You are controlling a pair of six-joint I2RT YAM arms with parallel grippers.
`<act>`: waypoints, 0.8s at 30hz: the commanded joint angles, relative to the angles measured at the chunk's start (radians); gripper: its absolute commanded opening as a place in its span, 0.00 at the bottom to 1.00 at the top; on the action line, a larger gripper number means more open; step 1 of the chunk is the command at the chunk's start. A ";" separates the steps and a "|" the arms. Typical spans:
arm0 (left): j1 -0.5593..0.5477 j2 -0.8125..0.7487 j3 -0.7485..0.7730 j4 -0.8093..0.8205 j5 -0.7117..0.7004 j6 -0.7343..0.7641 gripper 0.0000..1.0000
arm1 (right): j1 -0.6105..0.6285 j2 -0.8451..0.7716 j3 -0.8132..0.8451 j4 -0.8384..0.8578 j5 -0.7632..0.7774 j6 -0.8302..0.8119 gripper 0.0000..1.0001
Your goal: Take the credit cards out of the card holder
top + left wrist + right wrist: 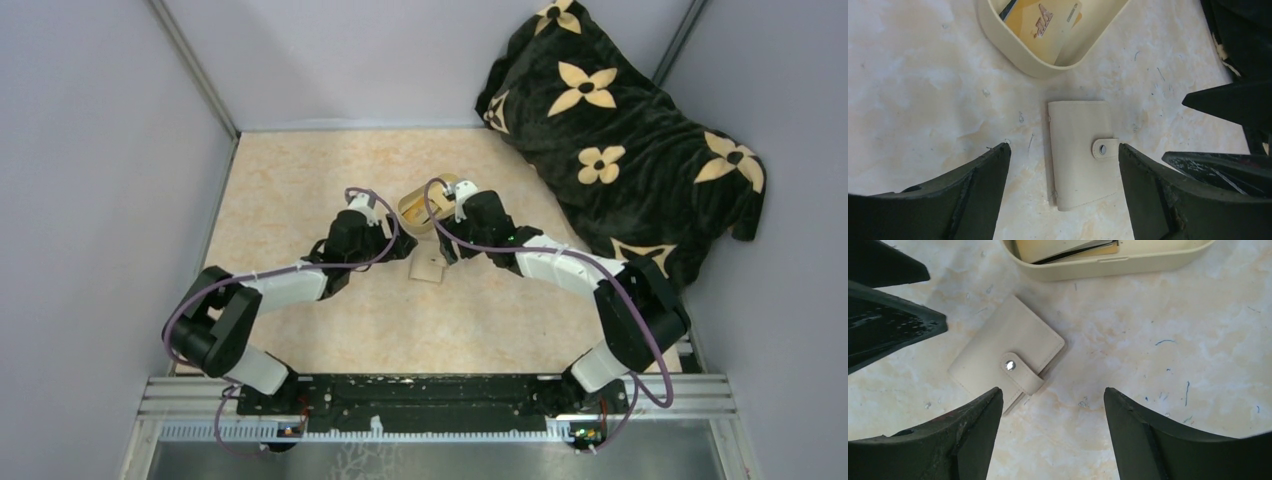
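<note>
The card holder [428, 265] lies shut on the table, tan side up, its tab snapped; it also shows in the left wrist view [1080, 155] and the right wrist view [1008, 352]. My left gripper [393, 245] is open and empty, its jaws straddling the holder [1064, 150] just above it. My right gripper [447, 245] is open and empty, the holder by its left finger [1053, 392]. A thin black credit card edge [1083, 252] shows in the dish under a cream card [1058, 246]; a yellow printed card [1045, 22] lies there too.
The oval cream dish [418, 203] [1108, 267] stands just beyond the holder, its rim near both grippers [1013, 47]. A black blanket with tan flowers [620, 120] fills the back right. Grey walls enclose the table. Each wrist view shows the other gripper's fingers [1228, 105] [888, 315].
</note>
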 commanded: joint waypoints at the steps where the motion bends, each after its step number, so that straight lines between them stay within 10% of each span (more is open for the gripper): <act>1: -0.049 0.043 0.034 -0.069 -0.108 -0.111 0.83 | 0.013 -0.005 0.074 0.015 -0.079 -0.053 0.73; 5: -0.070 0.091 0.068 -0.169 -0.190 -0.066 0.62 | 0.030 0.011 0.075 0.028 -0.102 -0.044 0.68; 12: -0.071 0.056 0.030 -0.166 -0.210 -0.001 0.00 | 0.032 0.031 0.079 0.049 -0.143 -0.030 0.08; 24: -0.069 0.044 -0.076 0.234 0.157 -0.048 0.00 | 0.034 0.069 0.063 0.083 -0.162 -0.020 0.09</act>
